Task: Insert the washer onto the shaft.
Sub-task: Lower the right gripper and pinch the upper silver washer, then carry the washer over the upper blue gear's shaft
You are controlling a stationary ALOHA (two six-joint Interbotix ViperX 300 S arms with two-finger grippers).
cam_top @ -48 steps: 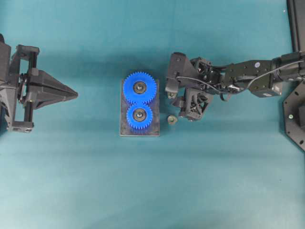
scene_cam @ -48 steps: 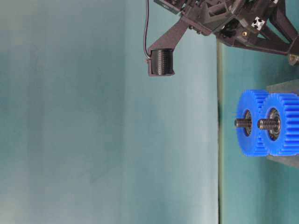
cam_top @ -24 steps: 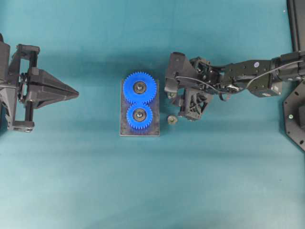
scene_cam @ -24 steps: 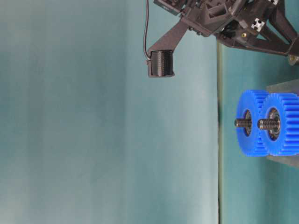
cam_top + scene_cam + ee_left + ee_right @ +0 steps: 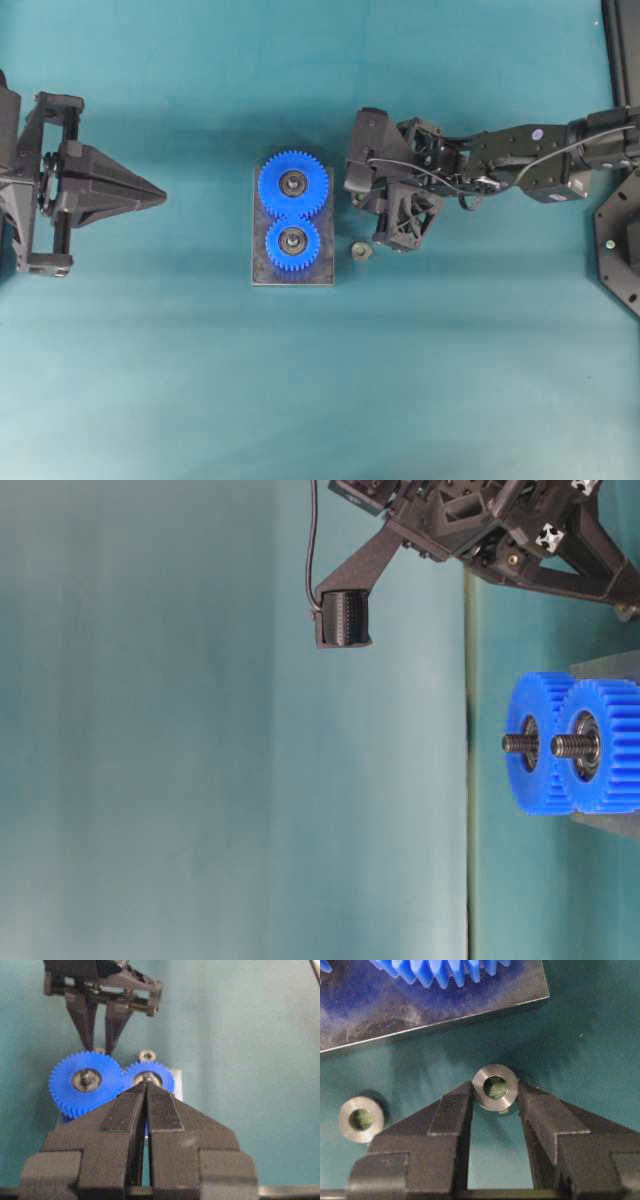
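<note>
Little has shifted over the last second: the right gripper has edged a touch toward the far side of the bench and slightly toward the gears, while the left gripper has stayed put near the left edge, its tips pressed together with nothing between them, as the left wrist view shows.

From the right wrist camera, the right gripper's two fingers press against either side of a small steel washer, holding it by its rim with its hole facing the lens. A second washer lies flat on the teal bench just beside that grip, and in the overhead view it sits alone off the right edge of the grey plate, near the plate's nearer right corner.

On the plate two blue gears mesh: the bigger gear toward the far edge, the smaller gear nearer. Each turns on a threaded shaft, and both shaft tips stand bare beyond the gear faces in the table-level view. The held washer is beside the plate's right edge, level with the bigger gear, apart from either shaft
</note>
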